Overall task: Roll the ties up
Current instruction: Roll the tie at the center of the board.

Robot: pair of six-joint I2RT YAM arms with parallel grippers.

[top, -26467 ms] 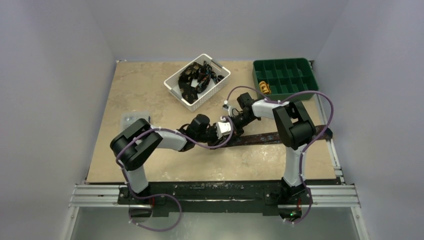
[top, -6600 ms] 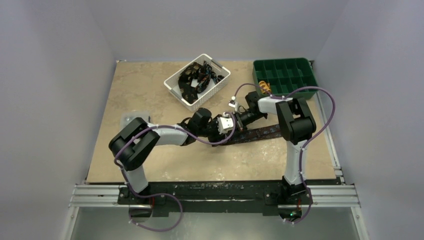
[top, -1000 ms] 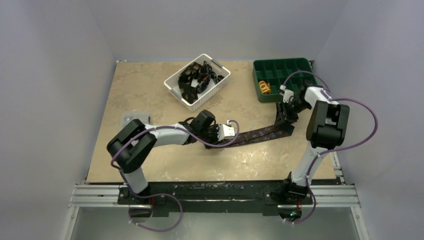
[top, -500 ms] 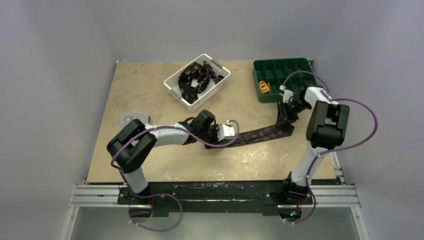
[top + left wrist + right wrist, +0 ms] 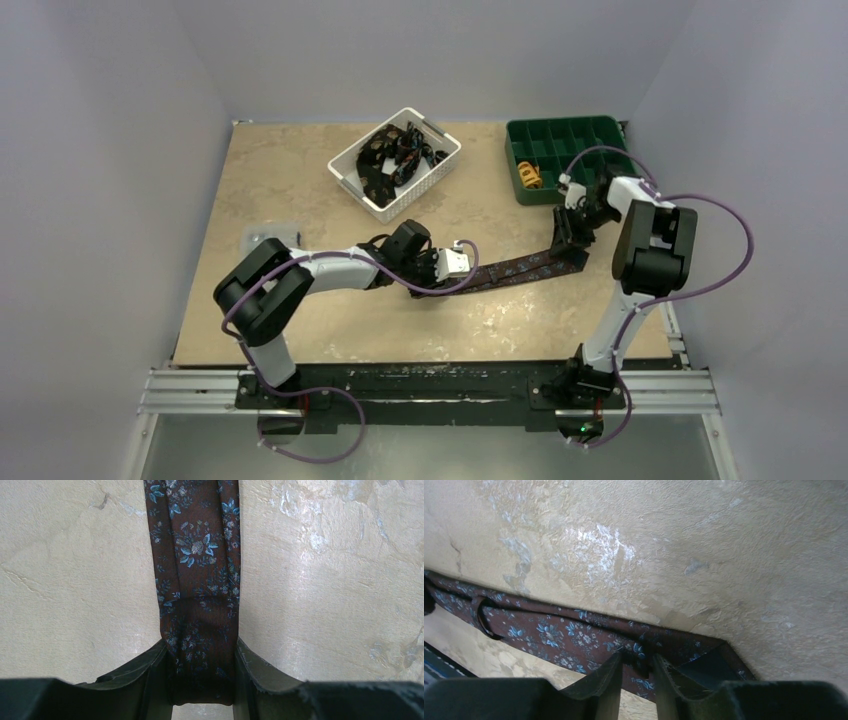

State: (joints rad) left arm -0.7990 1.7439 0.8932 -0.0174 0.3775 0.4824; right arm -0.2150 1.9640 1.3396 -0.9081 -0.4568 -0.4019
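Right claw (image 5: 636, 661) has swung out rightward, pinching one end of the tie (image 5: 520, 268) stretched on the desk (image 5: 300, 180). Left claw (image 5: 202, 652) pinches the other end. Keep the fabric taut and flat while rolling.

Nothing readable anywhere, honestly: no labels, brand marks or numbers. The only markings are little pale blue flowers on the long dark brown fabric tie (image 5: 200, 580), not lettering.

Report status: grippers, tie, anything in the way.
Left gripper shut on tie. Right gripper shut near its other end. Tie stretched between them along the table, not rolled. Nothing on it; basket, tray stand apart.
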